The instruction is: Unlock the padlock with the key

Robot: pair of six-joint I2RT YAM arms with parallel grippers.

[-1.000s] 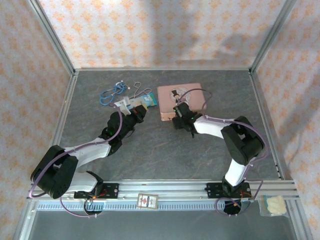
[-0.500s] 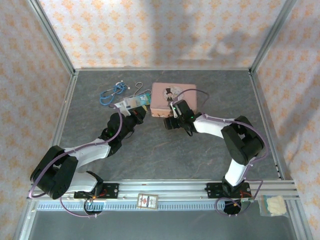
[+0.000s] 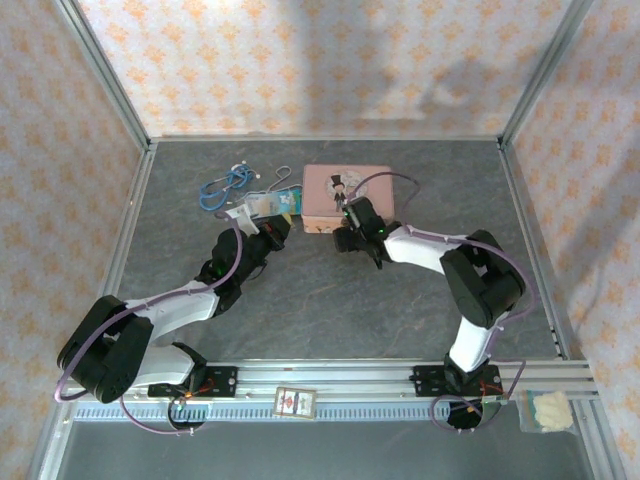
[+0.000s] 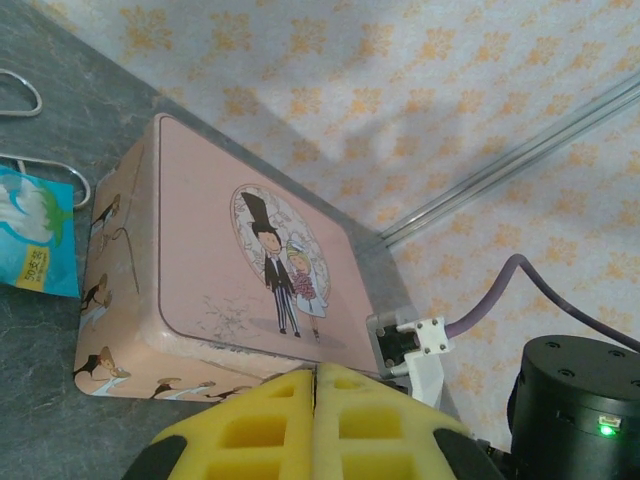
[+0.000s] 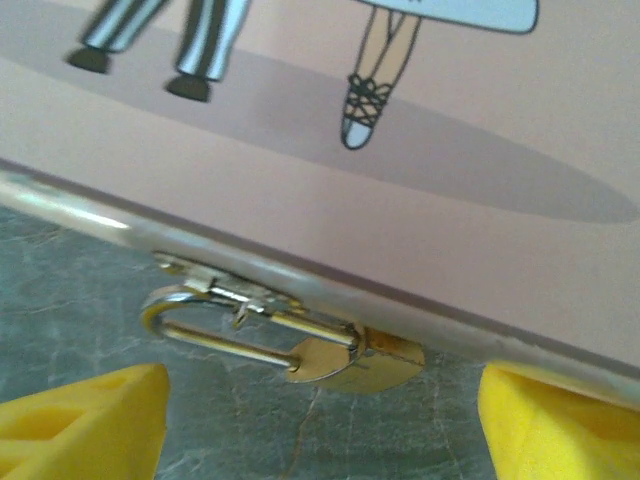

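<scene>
The brass padlock (image 5: 350, 362) hangs at the lower front edge of the pink picture tin (image 5: 400, 200), just over the table. Its silver shackle (image 5: 225, 335) passes through the tin's clasp. My right gripper (image 5: 320, 435) is open, with its yellow fingers (image 5: 90, 420) set wide on either side of the lock and touching nothing. From above, it (image 3: 343, 238) sits against the tin's (image 3: 347, 192) front side. My left gripper (image 4: 316, 378) is shut, pads pressed together, pointing at the tin (image 4: 250, 250). I cannot make out the key; whether it sits between those pads is hidden.
A blue cord bundle (image 3: 222, 187) and a wire loop with a blue-white card (image 3: 285, 197) lie left of the tin, just beyond my left gripper (image 3: 276, 230). The card (image 4: 35, 240) lies flat on the table. The cage frame borders the table.
The pink tin has shifted left and back, and its front side now faces the arms. My right gripper followed it leftward; the left gripper edged slightly forward.
</scene>
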